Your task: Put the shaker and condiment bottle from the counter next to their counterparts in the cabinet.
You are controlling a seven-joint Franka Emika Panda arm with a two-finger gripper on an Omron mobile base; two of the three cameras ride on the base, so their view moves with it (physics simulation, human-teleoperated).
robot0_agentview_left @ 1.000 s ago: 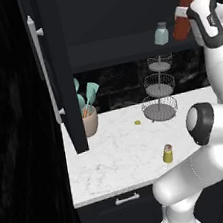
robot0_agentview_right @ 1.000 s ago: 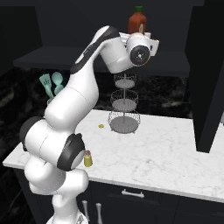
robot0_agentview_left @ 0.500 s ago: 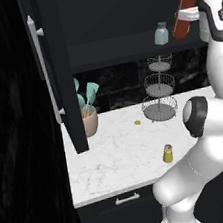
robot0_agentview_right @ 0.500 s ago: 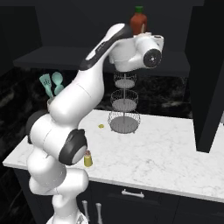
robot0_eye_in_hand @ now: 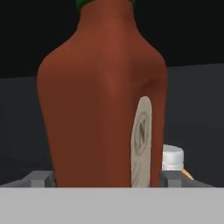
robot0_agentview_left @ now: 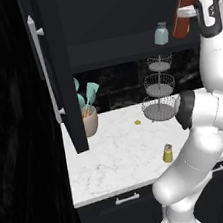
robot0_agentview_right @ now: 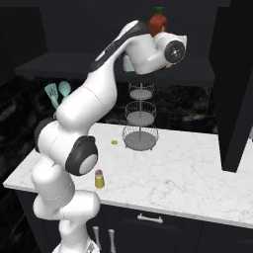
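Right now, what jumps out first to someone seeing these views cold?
The white arm reaching high to the cabinet shelf, with the tall red-brown condiment bottle standing there at the gripper, beside the pale blue-grey shaker. In the hand view that bottle looms between the jaws, a pale cap peeking from behind it. Down on the marble counter, the tiny yellow shaker stands alone near the front edge.
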